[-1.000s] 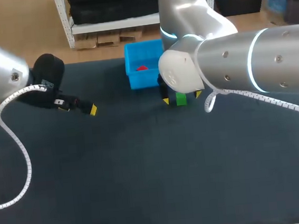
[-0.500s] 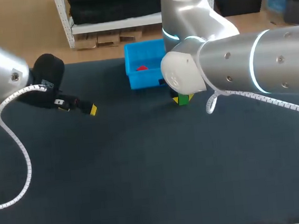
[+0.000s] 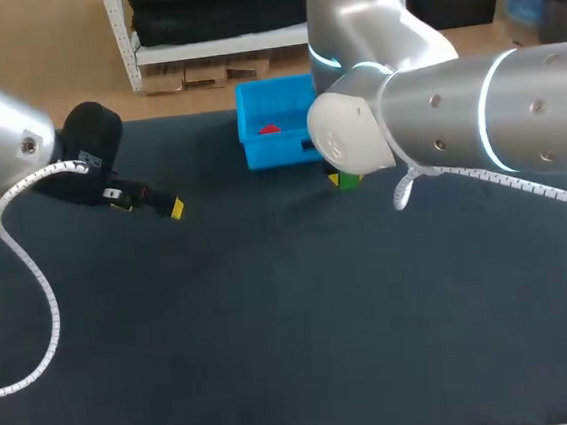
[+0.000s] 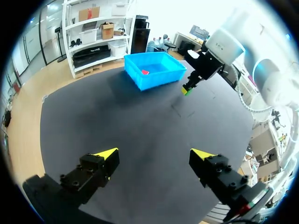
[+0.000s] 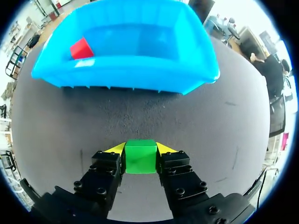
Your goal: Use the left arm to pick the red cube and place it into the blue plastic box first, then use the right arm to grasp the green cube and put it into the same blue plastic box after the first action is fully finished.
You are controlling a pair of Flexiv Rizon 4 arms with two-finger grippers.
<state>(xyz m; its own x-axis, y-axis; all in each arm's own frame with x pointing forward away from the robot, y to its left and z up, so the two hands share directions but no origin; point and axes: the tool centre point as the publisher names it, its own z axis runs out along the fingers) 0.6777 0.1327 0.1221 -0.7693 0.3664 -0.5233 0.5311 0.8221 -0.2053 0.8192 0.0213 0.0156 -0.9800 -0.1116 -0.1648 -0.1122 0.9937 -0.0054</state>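
One red cube [image 5: 81, 48] lies in the blue plastic box [image 5: 198, 60]; right gripper [image 5: 140, 148] clasps the green cube [image 5: 140, 157] just beside it; left gripper [image 4: 154, 154] gapes wide, well left.

Green cube [image 5: 140, 157], red cube [image 5: 81, 48], blue box [image 5: 133, 74], black yellow-tipped left tool [image 4: 154, 154], right tool [image 5: 140, 149], dark table [image 3: 275, 334].

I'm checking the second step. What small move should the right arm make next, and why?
Probably carry the green cube forward over the rim of the blue box before opening. The right gripper is shut on the cube, the box lies just ahead of it, not under it, and the red cube already sits inside.
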